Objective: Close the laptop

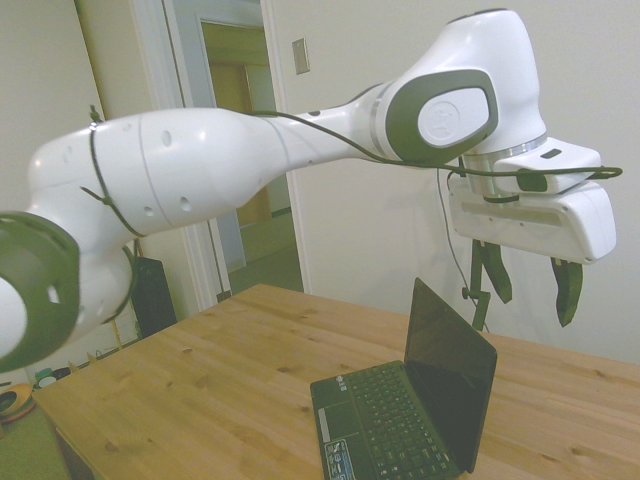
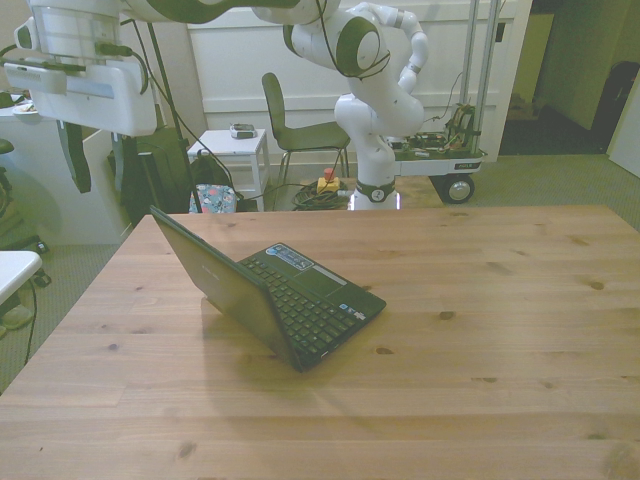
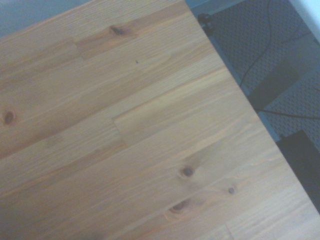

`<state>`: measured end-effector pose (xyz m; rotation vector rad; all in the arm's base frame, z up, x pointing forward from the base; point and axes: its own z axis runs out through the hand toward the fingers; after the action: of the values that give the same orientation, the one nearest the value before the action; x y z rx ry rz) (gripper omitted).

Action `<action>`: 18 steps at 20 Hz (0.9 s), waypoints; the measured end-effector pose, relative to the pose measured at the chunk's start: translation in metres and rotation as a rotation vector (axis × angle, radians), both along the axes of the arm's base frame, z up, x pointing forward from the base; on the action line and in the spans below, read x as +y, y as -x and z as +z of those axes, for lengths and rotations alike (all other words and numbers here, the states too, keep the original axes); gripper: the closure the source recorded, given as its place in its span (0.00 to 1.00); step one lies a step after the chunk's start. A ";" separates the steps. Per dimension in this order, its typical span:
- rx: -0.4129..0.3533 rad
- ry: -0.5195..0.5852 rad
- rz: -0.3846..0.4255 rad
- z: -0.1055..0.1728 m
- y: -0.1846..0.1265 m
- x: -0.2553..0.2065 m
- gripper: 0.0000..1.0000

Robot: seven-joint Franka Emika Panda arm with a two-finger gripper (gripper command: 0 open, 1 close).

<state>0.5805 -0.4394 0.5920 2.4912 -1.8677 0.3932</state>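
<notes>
Knotty pine table (image 2: 480, 330) is seen; black netbook (image 2: 270, 290) open, glossy screen; gripper (image 1: 530, 275) raised, jaws spread, empty.

I stand in a robotics lab: my base (image 2: 375, 150) sits by a wheeled equipment cart (image 2: 445, 160), loose cables (image 2: 310, 195), and a chair (image 2: 300, 130).
</notes>
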 end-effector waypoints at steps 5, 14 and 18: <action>-0.006 -0.016 0.039 -0.004 -0.029 0.023 1.00; 0.018 -0.047 0.054 -0.026 -0.049 0.042 1.00; 0.028 -0.063 0.064 -0.035 -0.061 0.059 1.00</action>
<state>0.6411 -0.3804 0.5570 2.5885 -1.8217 0.3028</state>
